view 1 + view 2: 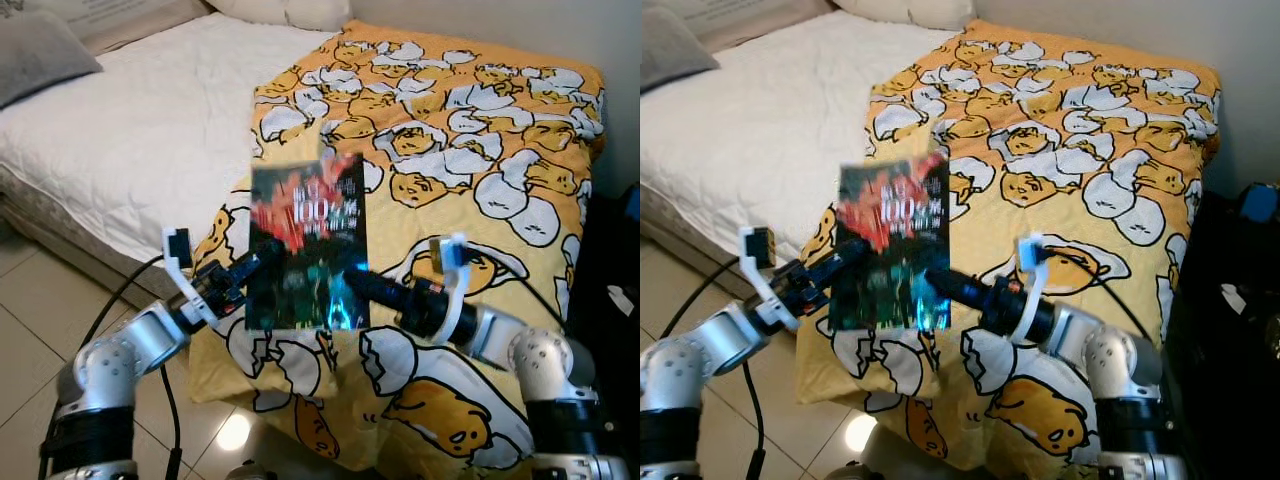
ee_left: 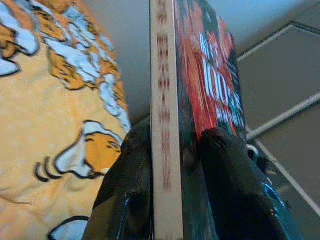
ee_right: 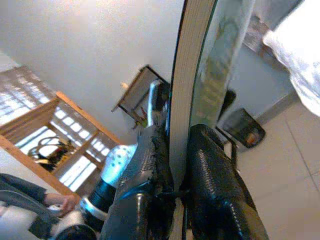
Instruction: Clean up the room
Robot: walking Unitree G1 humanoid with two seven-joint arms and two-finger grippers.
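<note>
A book [image 1: 305, 240] with a dark glossy cover, red splashes and white lettering, is held upright in the air over the near edge of the bed. My left gripper [image 1: 262, 255] is shut on its left edge; in the left wrist view its black fingers [image 2: 227, 185] pinch the spine of the book [image 2: 167, 125]. My right gripper [image 1: 352, 283] is shut on the lower right edge, and in the right wrist view the book's pale page block [image 3: 187, 85] runs between its fingers [image 3: 212, 185].
Below the book lies a yellow blanket [image 1: 470, 150] printed with egg characters, spread over a bed with a white quilt [image 1: 130, 130] and a grey pillow [image 1: 35, 55]. Beige floor tiles [image 1: 25, 330] run to the left. Dark furniture [image 1: 1230, 300] stands at the right.
</note>
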